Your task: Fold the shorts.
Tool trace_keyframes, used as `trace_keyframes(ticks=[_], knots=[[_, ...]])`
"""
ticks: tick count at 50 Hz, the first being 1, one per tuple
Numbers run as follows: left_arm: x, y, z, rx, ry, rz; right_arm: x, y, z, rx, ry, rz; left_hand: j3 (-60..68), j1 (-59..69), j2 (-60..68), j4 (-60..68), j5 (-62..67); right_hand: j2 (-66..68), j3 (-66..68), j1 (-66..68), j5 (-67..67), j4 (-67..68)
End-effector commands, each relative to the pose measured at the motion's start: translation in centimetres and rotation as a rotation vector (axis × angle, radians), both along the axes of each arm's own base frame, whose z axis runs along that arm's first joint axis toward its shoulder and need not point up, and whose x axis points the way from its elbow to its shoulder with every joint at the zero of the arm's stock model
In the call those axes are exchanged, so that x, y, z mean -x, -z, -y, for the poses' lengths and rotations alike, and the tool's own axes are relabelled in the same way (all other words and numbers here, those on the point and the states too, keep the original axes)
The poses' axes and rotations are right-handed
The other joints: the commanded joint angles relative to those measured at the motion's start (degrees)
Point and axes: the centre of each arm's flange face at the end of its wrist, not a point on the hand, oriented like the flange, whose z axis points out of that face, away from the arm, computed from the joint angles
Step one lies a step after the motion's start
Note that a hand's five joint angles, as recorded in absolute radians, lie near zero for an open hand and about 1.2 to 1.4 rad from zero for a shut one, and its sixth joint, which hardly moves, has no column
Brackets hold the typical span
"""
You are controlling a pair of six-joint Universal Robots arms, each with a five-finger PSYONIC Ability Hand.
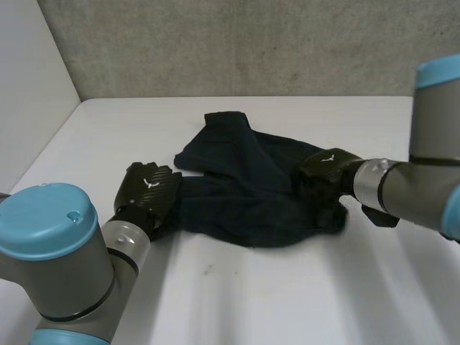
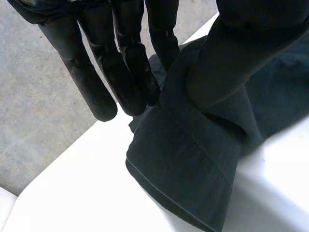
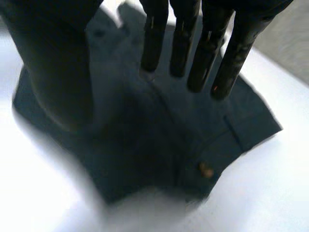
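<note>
The shorts [image 1: 251, 194] are dark navy cloth, lying rumpled and partly spread out in the middle of the white worktop [image 1: 287, 302]. One leg points toward the far wall, its end squared off, and the rest bunches into soft folds. A stitched hem [image 2: 169, 193] runs along one leg's edge, and a small brownish button [image 3: 206, 170] sits near another edge.

in the head view the left robot hand [image 1: 147, 188] shows us its back, and its fingertips are hidden at the edge of the shorts [image 1: 244, 190]. the right robot hand [image 1: 325, 172], at the opposite edge of the shorts, hides its fingertips under itself. in the left wrist view the thumb [image 2: 231, 63] covers a fold of the shorts, and the picture's edge cuts the cloth off beyond it. we cannot tell what the small brown spot [image 3: 206, 169] on the shorts is.
</note>
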Motion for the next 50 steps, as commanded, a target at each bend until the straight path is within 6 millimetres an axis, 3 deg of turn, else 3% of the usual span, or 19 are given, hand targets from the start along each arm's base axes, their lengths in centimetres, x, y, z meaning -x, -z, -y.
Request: trace_keyframes(ticks=[1,9,16,25,37,43,48,50], knots=[[-0.1,-0.2,0.3,0.005,-0.005,-0.007,1.9,0.7,-4.7,0.018,0.055,0.094,10.89,13.82,10.57,10.67,13.21,-0.98,-0.99,2.85,-1.25,-1.37],[-0.1,-0.4,0.4,0.010,-0.008,-0.010,3.9,1.9,-9.6,0.085,0.062,0.127,10.22,13.14,9.90,9.99,12.54,4.56,4.56,8.40,4.30,4.18],[-0.5,-0.3,1.0,0.008,-0.026,-0.010,4.5,3.8,-10.8,0.116,0.071,0.134,10.22,13.14,9.90,9.99,12.54,3.22,3.22,7.06,2.96,2.84],[-0.5,-0.4,1.1,0.009,-0.028,-0.012,4.4,8.1,-8.5,0.124,0.147,0.080,9.88,12.81,9.57,9.66,12.21,4.23,4.22,8.06,3.97,3.84],[-0.5,-0.4,1.1,0.010,-0.028,-0.013,3.9,10.3,-5.5,0.122,0.216,0.052,8.70,11.63,8.39,8.48,11.03,8.42,8.42,12.26,8.16,8.04],[-0.6,-0.4,1.1,0.010,-0.030,-0.013,3.4,10.0,-4.2,0.172,0.217,0.079,8.37,11.29,8.05,8.14,10.69,25.56,25.56,29.40,25.30,25.18],[-0.7,-0.3,1.1,0.007,-0.032,-0.009,2.8,9.2,-3.2,0.218,0.205,0.108,8.37,11.29,8.05,8.14,10.69,49.87,49.87,53.71,49.61,49.49],[-0.7,-0.3,1.2,0.007,-0.036,-0.010,2.7,9.0,-2.9,0.224,0.202,0.112,8.37,11.29,8.05,8.14,10.69,49.92,49.92,53.76,49.66,49.54]])
